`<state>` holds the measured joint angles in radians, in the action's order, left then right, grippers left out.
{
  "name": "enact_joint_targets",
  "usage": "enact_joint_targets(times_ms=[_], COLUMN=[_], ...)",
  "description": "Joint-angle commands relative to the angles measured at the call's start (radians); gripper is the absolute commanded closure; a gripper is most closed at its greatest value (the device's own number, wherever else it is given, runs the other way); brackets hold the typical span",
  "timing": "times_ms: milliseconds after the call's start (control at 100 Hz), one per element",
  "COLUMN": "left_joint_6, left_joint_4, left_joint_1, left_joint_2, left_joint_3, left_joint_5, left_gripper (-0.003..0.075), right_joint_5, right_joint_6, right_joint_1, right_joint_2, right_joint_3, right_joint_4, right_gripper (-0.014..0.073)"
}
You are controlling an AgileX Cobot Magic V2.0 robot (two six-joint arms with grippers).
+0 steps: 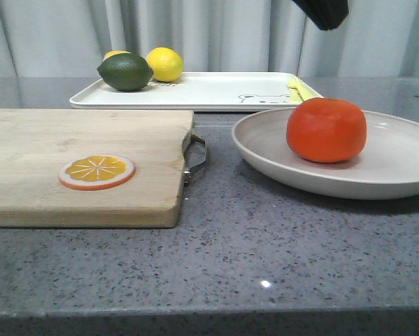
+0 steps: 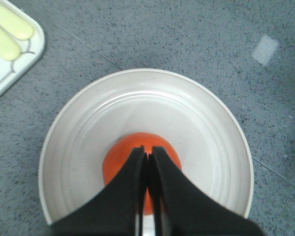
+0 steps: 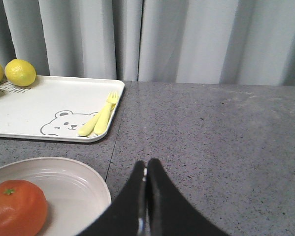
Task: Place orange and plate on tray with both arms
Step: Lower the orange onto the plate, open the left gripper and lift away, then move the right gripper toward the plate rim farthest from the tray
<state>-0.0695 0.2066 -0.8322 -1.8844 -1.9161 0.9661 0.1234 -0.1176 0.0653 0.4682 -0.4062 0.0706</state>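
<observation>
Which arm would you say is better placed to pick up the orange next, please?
Left, I'd judge. The left gripper hangs shut directly above the orange in the plate. The right gripper, also shut, points at bare counter beside the plate, with the orange off to its side.

The orange (image 1: 327, 129), glossy red-orange and slightly flattened, rests inside the plate (image 1: 398, 171), left of centre. The plate, wide, shallow and off-white, sits flat on the grey countertop just beside the near right corner of the tray (image 1: 216, 92), a white rectangle with a bear-face drawing.
</observation>
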Motion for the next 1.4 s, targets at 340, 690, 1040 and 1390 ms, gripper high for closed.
enact_joint_targets(times_ms=[340, 690, 1040, 1390], left_joint_6=[0.000, 0.000, 0.002, 0.003], left_joint_4=[0.001, 0.001, 0.001, 0.003], left_joint_1=[0.063, 0.083, 0.083, 0.083], left_joint_2=[0.327, 0.568, 0.870, 1.134], left_joint_3=[0.286, 0.616, 0.951, 1.177], left_joint_5=[-0.223, -0.364, -0.499, -0.575], left_gripper=[0.0739, 0.0739, 0.0739, 0.0739], right_joint_5=[-0.079, -0.078, -0.078, -0.078], right_joint_6=[0.002, 0.002, 0.002, 0.002], right_joint_1=[0.001, 0.001, 0.001, 0.001], right_joint_2=[0.014, 0.014, 0.014, 0.014], right_joint_3=[-0.036, -0.036, -0.036, -0.036], right_joint_4=[0.002, 0.002, 0.002, 0.002], right_gripper=[0.0653, 0.0653, 0.0653, 0.0653])
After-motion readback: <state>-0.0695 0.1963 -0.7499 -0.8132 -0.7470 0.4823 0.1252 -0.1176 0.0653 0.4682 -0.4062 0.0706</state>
